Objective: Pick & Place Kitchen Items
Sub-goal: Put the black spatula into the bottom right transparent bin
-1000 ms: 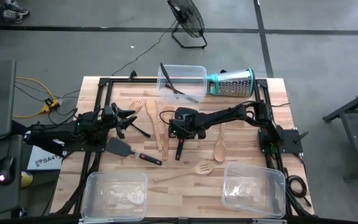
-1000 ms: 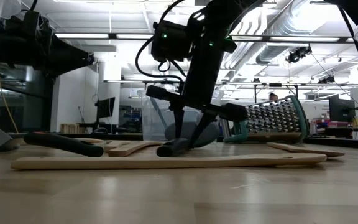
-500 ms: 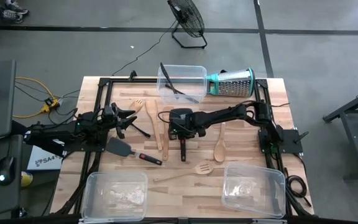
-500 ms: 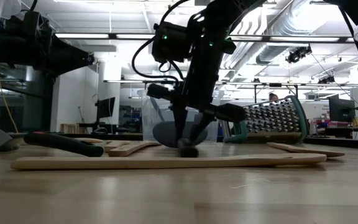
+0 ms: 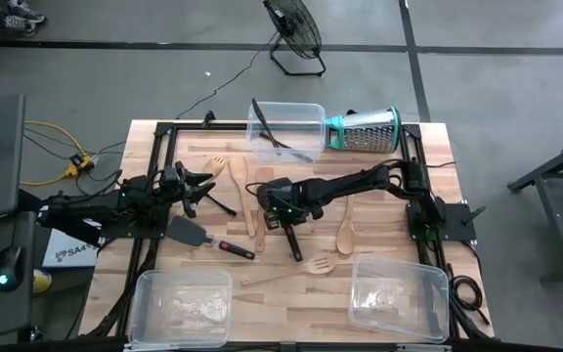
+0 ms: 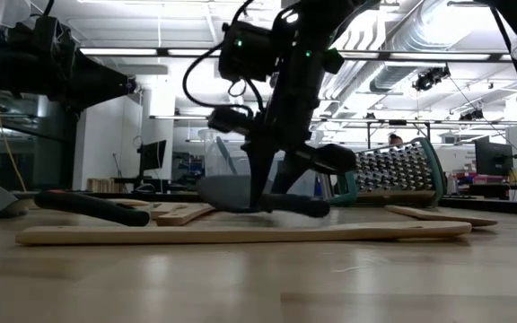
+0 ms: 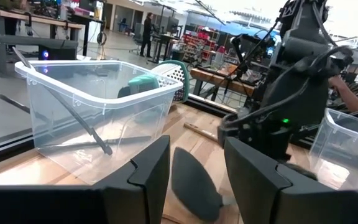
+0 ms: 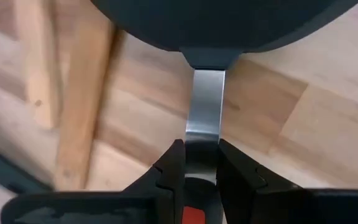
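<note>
Shifted since a second ago: right gripper (image 5: 280, 211) with black spatula (image 5: 288, 231), swung nearer the wooden spatula (image 5: 253, 200); handle now trails toward the slotted spoon (image 5: 306, 266). Fingers (image 8: 169, 171) pinched on the spatula's steel neck, as the right wrist view alone shows. Low view: blade (image 6: 227, 193) barely off the table (image 5: 379, 210). Judgement: grasp secured, lift due. Left gripper (image 5: 203, 186) waits part-spread, well apart beyond the wooden spatula.

Table (image 5: 379, 200): pale wood planks, smooth, faint sheen.
Spatula (image 8: 205, 118): matt black blade, brushed steel neck, glossy red on handle.
Bin (image 7: 92, 112) left of frame: clear glossy plastic.
Grater (image 5: 369, 129) upper right: perforated steel, teal plastic rim.
Spoon (image 5: 345, 237): bare matt wood.
</note>
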Robot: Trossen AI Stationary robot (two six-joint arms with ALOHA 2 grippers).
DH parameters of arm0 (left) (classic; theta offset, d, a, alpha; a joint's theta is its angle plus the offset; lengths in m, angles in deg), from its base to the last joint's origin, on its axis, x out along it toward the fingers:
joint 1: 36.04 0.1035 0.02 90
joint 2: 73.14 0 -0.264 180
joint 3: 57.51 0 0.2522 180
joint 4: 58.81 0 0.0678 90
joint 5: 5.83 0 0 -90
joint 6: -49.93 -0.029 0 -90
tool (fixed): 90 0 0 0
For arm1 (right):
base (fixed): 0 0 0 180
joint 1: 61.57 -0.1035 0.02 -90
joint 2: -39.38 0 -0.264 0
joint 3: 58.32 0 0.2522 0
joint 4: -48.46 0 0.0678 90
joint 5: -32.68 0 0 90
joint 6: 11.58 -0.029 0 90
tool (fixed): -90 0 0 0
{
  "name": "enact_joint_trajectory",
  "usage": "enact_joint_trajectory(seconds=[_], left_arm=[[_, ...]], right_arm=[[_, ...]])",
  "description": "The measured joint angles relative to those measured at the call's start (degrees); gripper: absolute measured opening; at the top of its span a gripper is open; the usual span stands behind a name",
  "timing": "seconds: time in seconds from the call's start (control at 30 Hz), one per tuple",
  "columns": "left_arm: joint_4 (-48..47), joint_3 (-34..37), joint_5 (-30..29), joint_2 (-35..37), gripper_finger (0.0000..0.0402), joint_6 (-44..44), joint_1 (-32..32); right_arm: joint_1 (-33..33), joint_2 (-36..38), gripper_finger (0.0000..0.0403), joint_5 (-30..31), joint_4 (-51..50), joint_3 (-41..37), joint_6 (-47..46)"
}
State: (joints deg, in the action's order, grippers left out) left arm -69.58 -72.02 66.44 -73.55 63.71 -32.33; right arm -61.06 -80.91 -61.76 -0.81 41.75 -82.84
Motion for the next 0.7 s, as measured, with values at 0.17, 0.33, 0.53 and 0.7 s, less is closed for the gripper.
enact_joint_trajectory(seconds=[0.17,0.33,0.53,0.7], left_arm=[[0.01,0.00,0.19,0.02,0.0152,0.02,-0.01],[-0.02,0.00,0.32,0.01,0.0152,0.02,0.00],[-0.02,0.00,0.35,0.02,0.0152,0.01,-0.01],[-0.01,0.00,0.34,0.01,0.0152,0.02,0.00]], right_arm=[[-0.80,2.16,0.0064,1.04,0.38,0.00,1.19],[-1.75,5.61,0.0064,2.71,0.19,0.00,2.43],[-3.64,10.33,0.0064,5.89,-0.29,0.07,4.11],[-5.37,13.80,0.0064,7.59,-0.43,0.07,5.45]])
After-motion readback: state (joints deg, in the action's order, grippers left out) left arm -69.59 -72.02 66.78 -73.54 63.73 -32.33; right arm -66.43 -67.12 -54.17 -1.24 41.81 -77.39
